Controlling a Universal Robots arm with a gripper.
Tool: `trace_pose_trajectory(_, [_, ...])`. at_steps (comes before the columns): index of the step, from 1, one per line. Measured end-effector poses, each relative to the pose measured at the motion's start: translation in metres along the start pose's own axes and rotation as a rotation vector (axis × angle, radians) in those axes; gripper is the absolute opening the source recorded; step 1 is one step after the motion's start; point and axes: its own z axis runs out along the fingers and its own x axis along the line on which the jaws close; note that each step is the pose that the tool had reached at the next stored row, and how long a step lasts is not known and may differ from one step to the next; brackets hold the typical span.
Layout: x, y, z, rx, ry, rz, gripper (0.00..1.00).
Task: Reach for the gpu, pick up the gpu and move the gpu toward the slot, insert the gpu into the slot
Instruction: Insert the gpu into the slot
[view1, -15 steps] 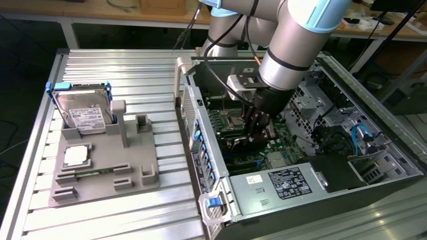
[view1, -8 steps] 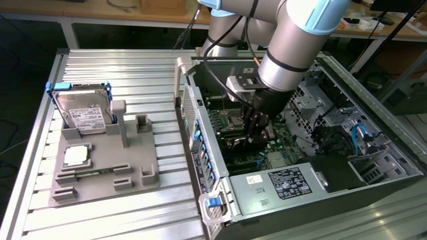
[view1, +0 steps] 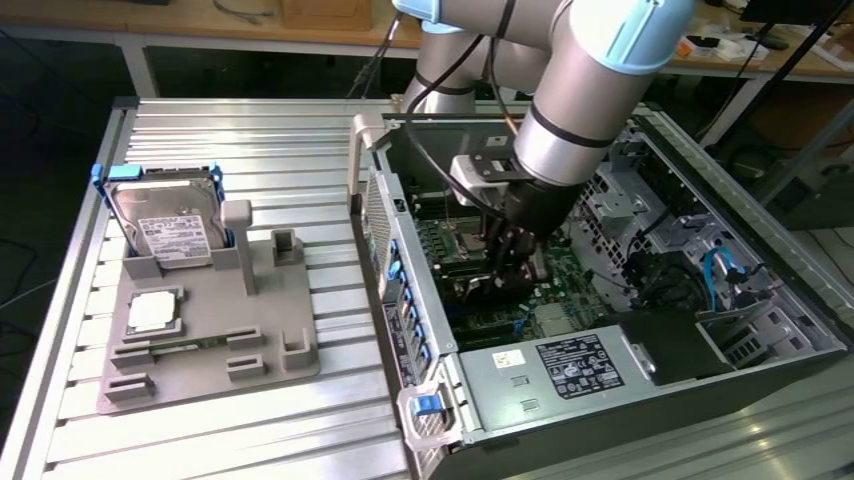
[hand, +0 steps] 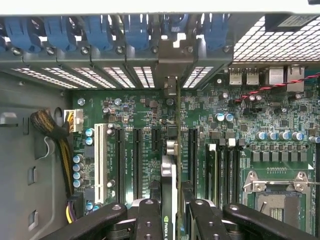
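While the motherboard (hand: 150, 125) is taken as landmark, the gpu (hand: 170, 200) is seen edge-on directly above it, clamped between the fingers (hand: 149, 220) of the gripper (hand: 170, 212). Farther off, its metal bracket (hand: 171, 85) is lined up at the case's rear slot covers (hand: 115, 75).

My arm (view1: 587, 90) is built of fat silver-grey tubes with pale blue caps at the joints, and thin black cables run down alongside it. Below the last tube sits a silver wrist block, then my black gripper (view1: 514, 262). Close up, its black fingers (hand: 148, 220) are matte, blocky links studded with round screw heads.
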Motion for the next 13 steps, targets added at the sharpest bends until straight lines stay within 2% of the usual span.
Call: trace_pose_trajectory(13, [-0.0001, 0.0039, 0.0061, 0.0010, 0.0000, 0.000, 0.27])
